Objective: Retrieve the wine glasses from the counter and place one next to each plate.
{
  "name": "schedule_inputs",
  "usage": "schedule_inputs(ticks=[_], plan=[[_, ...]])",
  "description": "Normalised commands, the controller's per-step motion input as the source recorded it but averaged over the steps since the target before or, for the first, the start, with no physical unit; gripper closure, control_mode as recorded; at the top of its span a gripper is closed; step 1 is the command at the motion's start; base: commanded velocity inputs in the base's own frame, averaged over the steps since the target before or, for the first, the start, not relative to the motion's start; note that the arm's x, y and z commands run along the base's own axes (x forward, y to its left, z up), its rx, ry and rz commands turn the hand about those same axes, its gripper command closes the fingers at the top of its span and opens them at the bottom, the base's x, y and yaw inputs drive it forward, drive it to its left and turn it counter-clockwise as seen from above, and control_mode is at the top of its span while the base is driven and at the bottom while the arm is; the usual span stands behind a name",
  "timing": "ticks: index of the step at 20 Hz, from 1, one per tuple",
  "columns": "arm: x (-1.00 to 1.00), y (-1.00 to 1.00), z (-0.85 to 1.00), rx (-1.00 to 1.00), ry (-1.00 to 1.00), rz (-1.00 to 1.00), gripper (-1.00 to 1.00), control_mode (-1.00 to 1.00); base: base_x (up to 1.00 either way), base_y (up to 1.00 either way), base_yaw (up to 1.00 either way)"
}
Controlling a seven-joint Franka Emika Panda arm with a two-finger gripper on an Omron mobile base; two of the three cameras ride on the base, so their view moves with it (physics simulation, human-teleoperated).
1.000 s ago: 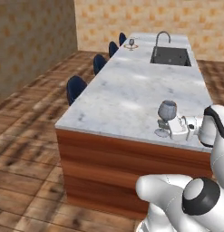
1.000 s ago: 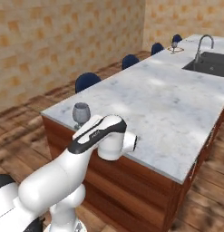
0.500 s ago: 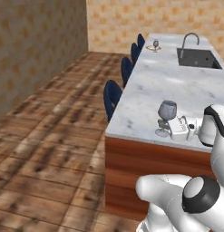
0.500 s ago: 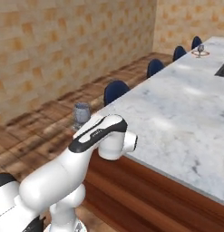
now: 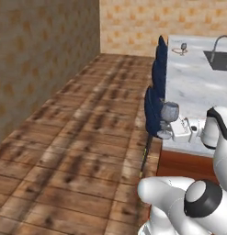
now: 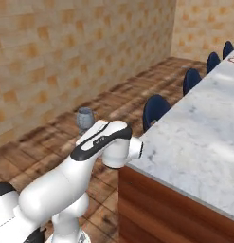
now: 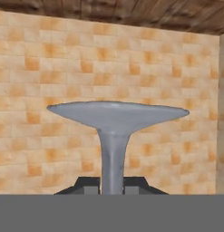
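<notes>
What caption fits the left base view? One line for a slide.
Gripper holding a grey wine glass upright by its stem beside the marble island and blue stools.

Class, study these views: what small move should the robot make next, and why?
Probably keep carrying the wine glass upright leftward, past the island's corner and around its stool side. The tool grips its stem beside the island's near corner, off the marble, and the far plate already has a glass.
</notes>
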Motion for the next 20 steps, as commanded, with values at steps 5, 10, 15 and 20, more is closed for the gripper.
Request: schedule_inputs(ticks=[5, 10, 15, 20], plan=[[0.0, 0.0, 0.0, 0.0, 0.0, 0.0, 1.0, 1.0, 1.0, 1.0, -0.01], [0.0, 0.0, 0.0, 0.0, 0.0, 0.0, 1.0, 1.0, 1.0, 1.0, -0.08], [0.0, 0.0, 0.0, 0.0, 0.0, 0.0, 1.0, 1.0, 1.0, 1.0, -0.15], [0.0, 0.0, 0.0, 0.0, 0.0, 0.0, 1.0, 1.0, 1.0, 1.0, -0.22]])
